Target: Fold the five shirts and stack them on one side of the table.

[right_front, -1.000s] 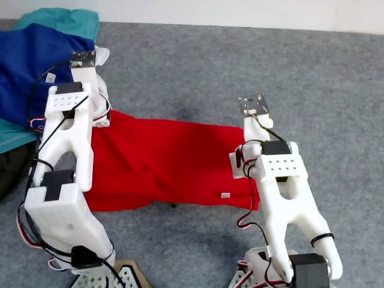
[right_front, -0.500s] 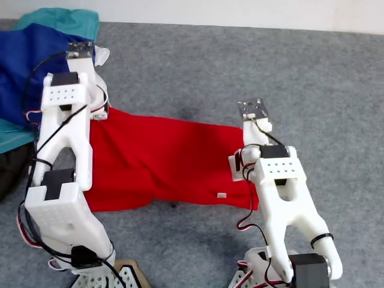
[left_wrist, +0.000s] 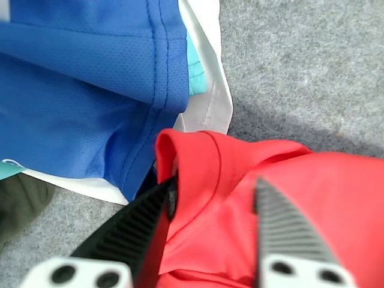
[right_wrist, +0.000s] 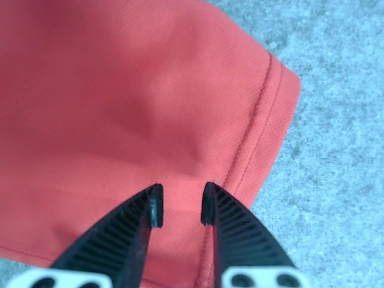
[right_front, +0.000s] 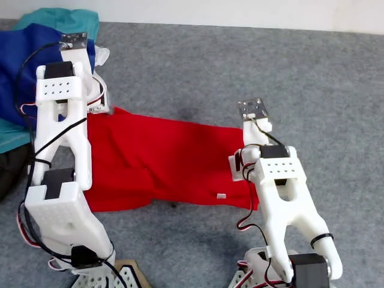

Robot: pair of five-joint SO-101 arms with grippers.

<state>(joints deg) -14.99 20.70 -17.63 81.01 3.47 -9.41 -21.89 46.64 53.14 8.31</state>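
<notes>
A red shirt (right_front: 168, 156) lies spread across the middle of the grey table. My left gripper (right_front: 99, 108) hangs over its far left corner, beside the pile of other shirts. In the left wrist view that gripper (left_wrist: 214, 192) is open, with a bunched fold of the red shirt (left_wrist: 198, 162) between its fingers and one finger (left_wrist: 150, 210) touching the fold. My right gripper (right_front: 251, 135) is over the shirt's right end. Seen from its wrist, the right gripper (right_wrist: 180, 207) stands a little open just above the red shirt (right_wrist: 120, 90), near the hemmed edge.
A blue shirt (right_front: 30, 60) lies on a teal one (right_front: 60, 18) at the far left, with a white shirt (left_wrist: 204, 90) edge under it. A dark garment (right_front: 9, 171) sits at the left edge. Bare grey carpet (right_front: 312, 90) stretches to the right and far side.
My left arm has moved away from the near edge and slightly left, toward the blue shirt. The right arm shifted only slightly.
</notes>
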